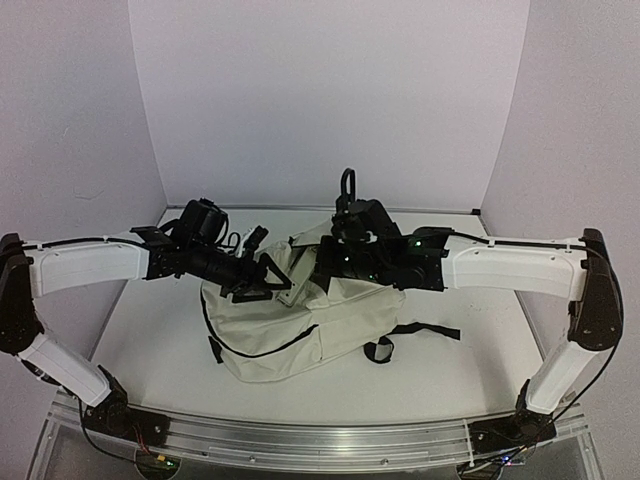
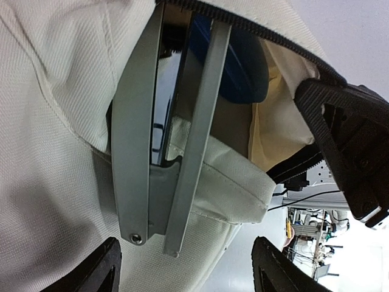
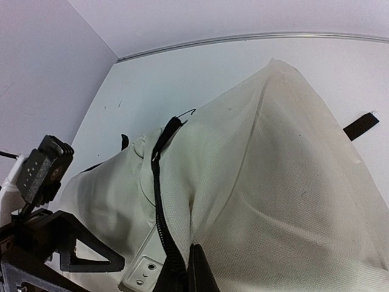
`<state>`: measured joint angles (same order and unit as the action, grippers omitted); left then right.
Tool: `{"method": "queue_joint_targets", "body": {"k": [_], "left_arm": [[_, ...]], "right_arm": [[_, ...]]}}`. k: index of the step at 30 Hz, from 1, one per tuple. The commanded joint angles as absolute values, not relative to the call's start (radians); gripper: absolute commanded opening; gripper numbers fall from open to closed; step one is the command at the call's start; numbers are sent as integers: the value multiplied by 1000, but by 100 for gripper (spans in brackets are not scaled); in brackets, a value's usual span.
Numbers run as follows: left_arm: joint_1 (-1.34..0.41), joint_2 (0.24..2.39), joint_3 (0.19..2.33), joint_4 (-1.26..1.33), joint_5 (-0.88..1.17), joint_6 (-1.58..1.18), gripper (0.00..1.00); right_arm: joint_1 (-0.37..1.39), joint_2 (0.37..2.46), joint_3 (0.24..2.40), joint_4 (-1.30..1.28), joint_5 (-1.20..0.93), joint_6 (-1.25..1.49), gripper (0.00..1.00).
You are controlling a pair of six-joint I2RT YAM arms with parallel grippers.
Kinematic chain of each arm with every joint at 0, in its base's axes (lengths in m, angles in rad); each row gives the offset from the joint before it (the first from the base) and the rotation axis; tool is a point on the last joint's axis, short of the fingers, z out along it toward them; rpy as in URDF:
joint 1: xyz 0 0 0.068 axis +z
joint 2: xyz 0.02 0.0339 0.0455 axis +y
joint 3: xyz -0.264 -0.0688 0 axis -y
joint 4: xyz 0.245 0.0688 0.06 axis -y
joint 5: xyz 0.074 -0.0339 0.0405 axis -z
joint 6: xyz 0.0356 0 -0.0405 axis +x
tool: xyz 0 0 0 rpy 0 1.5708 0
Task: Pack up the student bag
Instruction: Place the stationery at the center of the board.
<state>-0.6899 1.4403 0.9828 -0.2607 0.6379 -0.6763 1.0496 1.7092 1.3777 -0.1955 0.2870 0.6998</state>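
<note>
Student bag [image 1: 300,330] slumped mid-surface [image 1: 150,340]: soft limp canvas, likely light, mouth sags unless held. Right end effector [image 3: 184,277] pinched closed on zipper rim. Left end effector [image 2: 188,274] spread open either side of grey metal frame [image 2: 135,152] at mouth. Best hold: rim or straps.

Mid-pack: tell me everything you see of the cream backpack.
The cream canvas backpack with black zipper trim lies slumped on the white table, black straps trailing off one side. The right end effector pinches its zippered rim, tenting the fabric. Its mouth gapes, a grey metal frame protruding, something blue deeper inside.
</note>
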Motion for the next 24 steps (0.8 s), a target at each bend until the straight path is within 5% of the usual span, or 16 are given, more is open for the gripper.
{"method": "queue_joint_targets", "body": {"k": [1, 13, 20, 24], "left_arm": [[-687, 1436, 963, -184, 708, -735, 73], [-687, 1551, 961, -2, 726, -809, 67], [-689, 1608, 975, 146, 734, -913, 36], [-694, 1615, 950, 293, 698, -1047, 30]], "right_arm": [[1049, 1688, 1397, -153, 284, 696, 0], [1048, 1667, 1378, -149, 273, 714, 0], [1049, 1655, 1358, -143, 260, 727, 0], [1048, 1656, 1350, -139, 252, 734, 0]]}}
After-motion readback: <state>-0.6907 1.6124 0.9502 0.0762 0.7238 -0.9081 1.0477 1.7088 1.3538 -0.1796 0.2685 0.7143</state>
